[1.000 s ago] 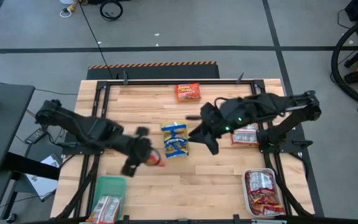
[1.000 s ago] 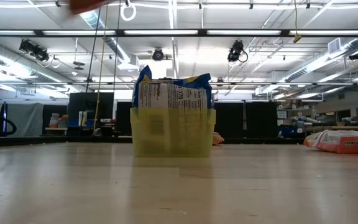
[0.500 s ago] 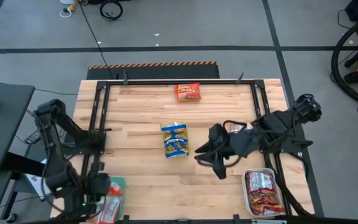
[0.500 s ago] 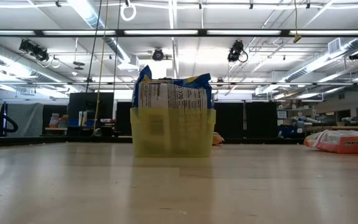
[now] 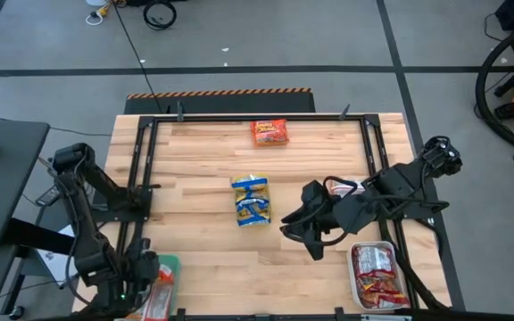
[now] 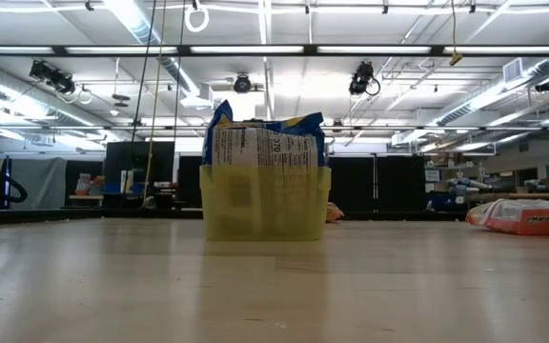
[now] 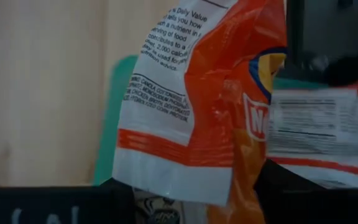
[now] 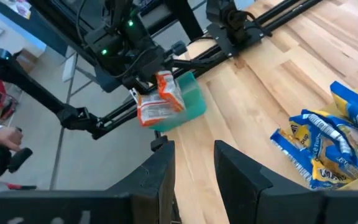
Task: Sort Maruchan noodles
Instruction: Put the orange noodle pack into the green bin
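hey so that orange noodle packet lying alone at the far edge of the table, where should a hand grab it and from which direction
The orange packet lies flat on the table with bare wood all round, so a grasp from straight above probably suits it best. Pinch across its shorter span near one crimped end, where the plastic is thin enough to gather. The right hand is nearer; the left hand is shut on another orange packet over the green tray.

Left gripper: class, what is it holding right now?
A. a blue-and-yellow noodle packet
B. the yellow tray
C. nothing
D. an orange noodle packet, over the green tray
D: the left gripper hangs an orange noodle packet above the green tray, as the right wrist view shows.
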Tool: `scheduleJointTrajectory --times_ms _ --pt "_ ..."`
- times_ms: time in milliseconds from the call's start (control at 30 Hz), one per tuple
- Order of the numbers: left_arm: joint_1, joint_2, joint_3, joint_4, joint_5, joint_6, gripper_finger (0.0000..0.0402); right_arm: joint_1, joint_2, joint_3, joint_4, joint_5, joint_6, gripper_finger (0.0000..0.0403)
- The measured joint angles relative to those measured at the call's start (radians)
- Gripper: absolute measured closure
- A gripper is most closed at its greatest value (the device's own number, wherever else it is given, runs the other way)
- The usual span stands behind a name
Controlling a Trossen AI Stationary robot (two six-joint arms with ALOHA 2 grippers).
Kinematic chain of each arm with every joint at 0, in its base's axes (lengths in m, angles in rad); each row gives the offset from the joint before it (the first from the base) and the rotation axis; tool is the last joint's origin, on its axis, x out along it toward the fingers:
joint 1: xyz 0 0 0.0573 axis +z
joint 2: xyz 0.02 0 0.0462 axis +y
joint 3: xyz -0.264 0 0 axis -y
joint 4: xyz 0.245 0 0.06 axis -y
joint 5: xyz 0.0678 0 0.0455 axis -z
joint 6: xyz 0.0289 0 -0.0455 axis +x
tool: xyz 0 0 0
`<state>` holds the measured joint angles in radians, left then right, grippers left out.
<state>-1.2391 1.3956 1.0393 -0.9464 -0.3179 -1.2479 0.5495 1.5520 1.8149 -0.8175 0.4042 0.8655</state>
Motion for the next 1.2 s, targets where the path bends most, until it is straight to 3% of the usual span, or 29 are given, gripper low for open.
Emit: scheduleJointTrajectory --times_ms 133,367,533,800,1200 --pt "-0.026 -0.001 -0.015 0.011 0.062 -0.006 0.0258 0.000 0.000 0.000 0.000 0.028 0.022 0.0286" --pt "-0.078 0.004 -0.017 0.009 0.019 -0.032 0.0257 0.000 0.000 0.000 -0.001 0.059 0.022 0.0286" --pt "-0.084 0.065 -0.017 0.042 -0.006 -0.077 0.0210 0.000 0.000 0.000 -0.001 0.059 0.022 0.0286" --pt "-0.084 0.103 -0.017 0.204 0.126 -0.076 0.0194 0.000 0.000 0.000 -0.007 0.059 0.005 0.0286" --pt "-0.049 0.075 -0.018 0.217 0.277 -0.069 0.0191 -0.008 0.000 0.000 -0.009 0.070 -0.039 0.0286"
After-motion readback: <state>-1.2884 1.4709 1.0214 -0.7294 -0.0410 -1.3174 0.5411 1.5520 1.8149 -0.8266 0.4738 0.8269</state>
